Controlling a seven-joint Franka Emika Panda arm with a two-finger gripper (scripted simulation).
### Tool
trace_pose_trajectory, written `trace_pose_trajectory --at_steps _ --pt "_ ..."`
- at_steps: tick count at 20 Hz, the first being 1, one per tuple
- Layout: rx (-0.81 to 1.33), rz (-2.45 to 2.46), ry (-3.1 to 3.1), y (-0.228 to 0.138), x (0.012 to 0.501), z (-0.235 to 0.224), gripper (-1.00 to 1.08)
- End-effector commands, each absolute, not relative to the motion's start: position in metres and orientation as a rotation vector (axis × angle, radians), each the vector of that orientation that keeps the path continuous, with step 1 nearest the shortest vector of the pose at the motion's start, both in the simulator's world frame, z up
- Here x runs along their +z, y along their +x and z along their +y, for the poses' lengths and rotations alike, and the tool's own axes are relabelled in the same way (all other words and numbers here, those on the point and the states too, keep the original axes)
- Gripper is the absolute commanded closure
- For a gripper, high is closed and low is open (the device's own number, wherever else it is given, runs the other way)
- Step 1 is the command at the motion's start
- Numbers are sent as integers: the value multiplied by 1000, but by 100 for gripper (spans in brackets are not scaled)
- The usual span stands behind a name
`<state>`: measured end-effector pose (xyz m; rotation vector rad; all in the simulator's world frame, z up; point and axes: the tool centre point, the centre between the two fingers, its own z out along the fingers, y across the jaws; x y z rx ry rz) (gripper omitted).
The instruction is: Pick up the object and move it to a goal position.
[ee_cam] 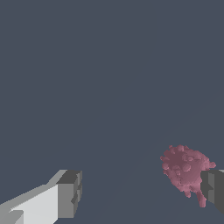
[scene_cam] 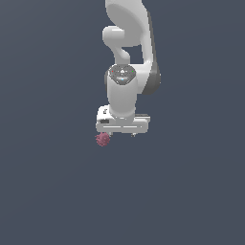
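Observation:
The object (scene_cam: 102, 139) is a small dark pink knobbly clump on the grey surface, just under the end of the white hand on the exterior view's left. My gripper (scene_cam: 121, 136) points straight down and is open, with its fingers spread wide. In the wrist view the object (ee_cam: 186, 168) lies close beside one dark fingertip (ee_cam: 213, 188), which covers its edge. The other fingertip (ee_cam: 70, 194) is far from the object. My gripper (ee_cam: 142, 192) holds nothing, and only bare floor shows midway between the fingers.
A plain dark grey surface (scene_cam: 191, 191) fills both views. The white arm (scene_cam: 125, 57) rises straight above the hand. No other objects or edges show.

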<state>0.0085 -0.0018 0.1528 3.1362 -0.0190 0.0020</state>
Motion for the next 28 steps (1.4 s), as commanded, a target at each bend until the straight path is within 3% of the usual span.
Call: trace_pose_trajectory --at_steps 1,16,28 --pt "2 -19 3136 9 153 -2 -92" --pt "12 51 3138 8 162 4 -92" --pt "6 -282 3132 -3 140 -28 -92"
